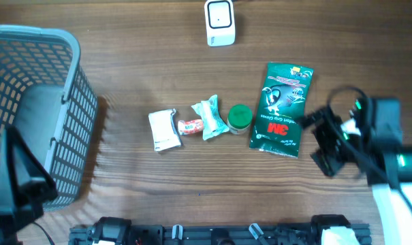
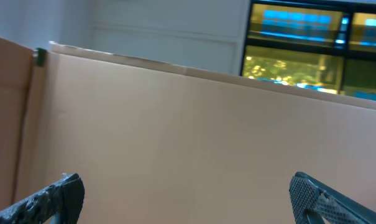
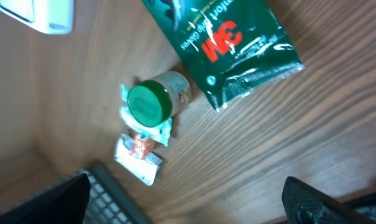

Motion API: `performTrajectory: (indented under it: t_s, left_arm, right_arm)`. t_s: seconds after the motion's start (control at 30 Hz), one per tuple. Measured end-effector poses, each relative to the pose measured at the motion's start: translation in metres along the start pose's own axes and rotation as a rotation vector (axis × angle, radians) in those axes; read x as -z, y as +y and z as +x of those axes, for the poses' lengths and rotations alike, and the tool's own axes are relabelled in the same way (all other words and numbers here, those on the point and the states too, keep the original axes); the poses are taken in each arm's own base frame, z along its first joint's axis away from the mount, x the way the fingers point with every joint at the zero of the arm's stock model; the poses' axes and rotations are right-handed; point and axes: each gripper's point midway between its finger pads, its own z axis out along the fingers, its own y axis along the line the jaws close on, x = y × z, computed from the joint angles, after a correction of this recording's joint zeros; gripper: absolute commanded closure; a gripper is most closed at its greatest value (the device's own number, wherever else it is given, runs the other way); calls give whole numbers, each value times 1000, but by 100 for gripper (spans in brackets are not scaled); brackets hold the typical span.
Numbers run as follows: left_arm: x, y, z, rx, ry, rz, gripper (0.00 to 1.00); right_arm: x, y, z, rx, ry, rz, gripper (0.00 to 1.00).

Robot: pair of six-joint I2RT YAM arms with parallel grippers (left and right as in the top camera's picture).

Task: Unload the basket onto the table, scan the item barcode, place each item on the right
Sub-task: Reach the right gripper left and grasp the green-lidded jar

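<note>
Left wrist view: beige panel [image 2: 175, 137] with a wall and window above, left hand [image 2: 188, 199] released (right hand [image 3: 188, 202] released too, fingertips [image 3: 318, 202] cropped).

The white scanner [image 1: 220, 22] sits far back. The green 3M pack [image 1: 282, 109] lies flat, face up, a green-lidded jar [image 1: 239, 117] upright beside it

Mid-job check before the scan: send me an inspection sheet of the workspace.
Surface: brown wood-grain table, no spills.
Job's things: white boxy barcode scanner at the far side; dark green 3M glove packet, green-lidded small jar, pale green sachet, red-and-white wrapper and white packet in a row.
Clutter: grey plastic mesh basket, left.
Claws: left claw open, empty; right claw open, empty, near the glove packet.
Cables: black cable looped on the right arm.
Surroundings: tan panel, window behind it.
</note>
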Motion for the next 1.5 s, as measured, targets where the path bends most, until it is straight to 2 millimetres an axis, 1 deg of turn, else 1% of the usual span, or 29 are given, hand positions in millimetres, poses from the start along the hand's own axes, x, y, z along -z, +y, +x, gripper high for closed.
performTrajectory:
  t_s: [0.03,0.07,0.1,0.13,0.2,0.23,0.27,0.3,0.37,0.4,0.47,0.63,0.7,0.73,0.77,0.8,0.87,0.97,1.0,1.03,1.1,1.17,1.27,1.3,1.4,1.47,1.5]
  left_arm:
    - [5,-3,0,0,0,26,0]
    - [14,-6,-3,2,-10,51,0]
    - [26,-8,-9,5,-28,74,0]
    - [42,-9,-17,9,-62,96,0]
    - [64,-11,-24,14,-105,135,0]
    - [75,-12,-27,16,-127,149,0]
    - [81,-12,-31,17,-145,158,0]
    - [88,-12,-33,18,-158,166,0]
    - [90,-13,-32,18,-159,174,0]
    - [89,-13,-30,17,-155,174,0]
    - [87,-14,-26,16,-142,178,0]
    - [87,-14,-26,15,-142,180,0]
    - [88,-14,-28,17,-152,180,0]
    - [88,-15,-32,18,-167,182,0]
    - [89,-15,-34,19,-175,182,0]
    - [89,-15,-37,20,-186,183,0]
    - [90,-15,-42,23,-209,184,0]
    - [94,-15,-58,30,-274,189,0]
    - [95,-15,-62,32,-292,190,0]
    - [96,-16,-65,33,-304,191,0]
    - [97,-16,-66,34,-311,192,0]
    - [97,-16,-67,34,-312,192,0]
    - [97,-16,-66,34,-311,192,0]
    - [97,-16,-66,34,-310,192,0]
    - [96,-16,-64,33,-299,191,0]
    - [96,-16,-63,33,-298,191,0]
    - [96,-16,-63,32,-297,191,0]
  right_arm:
    - [-8,14,2,31,28,37,0]
    - [-20,35,8,71,55,68,1]
    - [-41,57,19,116,76,113,1]
    - [-49,65,25,133,80,129,1]
    - [-77,79,41,109,105,194,0]
    - [-89,79,45,76,114,228,1]
    - [-101,77,47,16,113,256,1]
    - [-118,77,46,-15,116,282,1]
    - [-144,95,41,-44,113,229,0]
    - [-155,95,40,-63,113,239,1]
    - [-172,89,39,-98,118,280,1]
    - [-202,64,41,-131,131,399,0]
    - [-215,56,46,-126,140,438,6]
    - [-222,49,48,-125,144,465,11]
    - [-229,44,49,-127,147,489,19]
    - [-234,38,50,-130,150,513,24]
    - [-237,36,49,-106,157,519,30]
    - [-236,35,49,-19,178,516,36]
    - [-236,34,49,15,187,514,36]
    - [-235,34,49,85,207,511,36]
    - [-235,36,49,216,238,491,36]
    - [-233,45,44,426,279,447,36]
    - [-228,66,36,773,302,374,36]
    - [-228,66,36,845,317,367,36]
    - [-227,65,35,977,340,362,35]
    - [-228,64,34,1043,329,376,27]
    - [-228,63,32,1073,318,391,26]
